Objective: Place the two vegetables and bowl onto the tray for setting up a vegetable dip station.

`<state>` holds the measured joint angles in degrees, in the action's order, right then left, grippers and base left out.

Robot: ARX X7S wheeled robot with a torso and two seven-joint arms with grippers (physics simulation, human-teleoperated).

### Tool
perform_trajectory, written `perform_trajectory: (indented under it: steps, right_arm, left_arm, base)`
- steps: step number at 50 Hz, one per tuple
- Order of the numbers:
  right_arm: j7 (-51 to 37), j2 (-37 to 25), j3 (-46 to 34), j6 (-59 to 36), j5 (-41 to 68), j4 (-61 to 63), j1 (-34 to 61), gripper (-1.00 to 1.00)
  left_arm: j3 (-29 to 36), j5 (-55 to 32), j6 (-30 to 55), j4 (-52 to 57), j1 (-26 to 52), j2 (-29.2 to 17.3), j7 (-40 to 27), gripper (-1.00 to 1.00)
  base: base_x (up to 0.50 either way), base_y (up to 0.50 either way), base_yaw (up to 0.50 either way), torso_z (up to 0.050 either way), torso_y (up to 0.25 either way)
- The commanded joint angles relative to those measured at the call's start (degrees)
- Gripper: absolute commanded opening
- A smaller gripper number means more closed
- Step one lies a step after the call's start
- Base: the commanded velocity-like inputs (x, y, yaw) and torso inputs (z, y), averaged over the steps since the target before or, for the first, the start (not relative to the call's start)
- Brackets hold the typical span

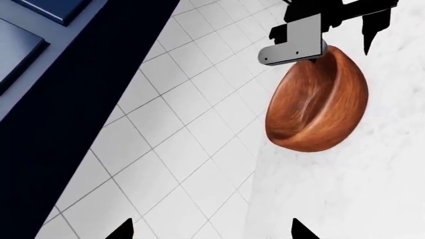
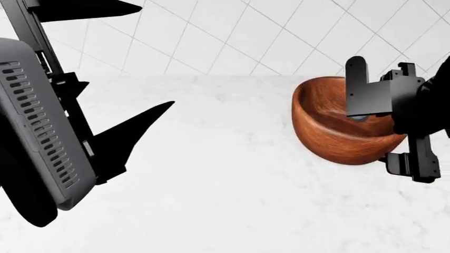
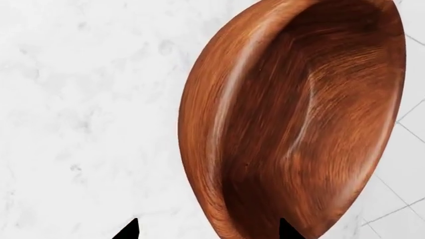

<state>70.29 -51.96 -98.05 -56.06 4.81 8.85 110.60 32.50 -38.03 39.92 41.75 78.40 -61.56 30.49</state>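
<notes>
The reddish-brown wooden bowl [image 2: 330, 132] stands on the white marble counter [image 2: 232, 200] close to the tiled wall. My right gripper [image 3: 209, 230] is open and straddles the bowl's [image 3: 292, 114] wall, one fingertip inside and the other outside over the marble. In the left wrist view the same gripper [image 1: 330, 50] hangs over the rim of the bowl [image 1: 319, 107]. My left gripper [image 2: 156, 52] is open and holds nothing, well to the left of the bowl. The two vegetables and the tray are out of view.
White wall tiles [image 2: 232, 37] run along the back of the counter. The left wrist view shows a dark band [image 1: 79, 99] and blue-grey panels [image 1: 27, 45] beyond the tiles.
</notes>
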Motion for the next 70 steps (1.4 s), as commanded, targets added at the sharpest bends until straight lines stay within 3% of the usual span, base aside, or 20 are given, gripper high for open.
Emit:
perform_trajectory:
  steps: [1, 41, 42, 57, 70]
  right_arm:
    - [-2.39, 0.71, 0.51, 1.74, 0.44, -2.42, -2.61, 1.00]
    - [-10.60, 4.31, 3.37, 8.39, 2.78, -8.55, -11.41, 1.00]
    - [-10.72, 4.31, 3.41, 8.58, 2.76, -8.68, -11.47, -1.00]
    - [-11.38, 3.82, 4.65, 8.55, 2.96, -7.78, -10.69, -1.00]
    - [3.38, -1.90, 0.95, 2.00, 1.82, 4.42, 1.48, -1.00]
  left_arm:
    - [-0.24, -0.35, 0.54, 0.38, 0.40, -0.09, -0.20, 1.00]
    - [0.21, 0.75, -0.19, -0.20, -0.28, -0.07, -0.38, 1.00]
    - [0.21, 0.76, -0.21, -0.21, -0.31, -0.07, -0.39, 1.00]
    - [0.06, 0.76, -0.50, -0.32, -0.56, -0.34, -0.46, 1.00]
    - [1.34, 2.72, -1.25, -1.82, 0.11, 0.85, 0.91, 1.00]
  base:
    - [0.00, 0.00, 0.00, 0.000, 0.000]
    - [0.00, 0.00, 0.00, 0.000, 0.000]
    - [0.00, 0.00, 0.00, 0.000, 0.000]
    - [0.00, 0.00, 0.00, 0.000, 0.000]
    - [0.00, 0.00, 0.00, 0.000, 0.000]
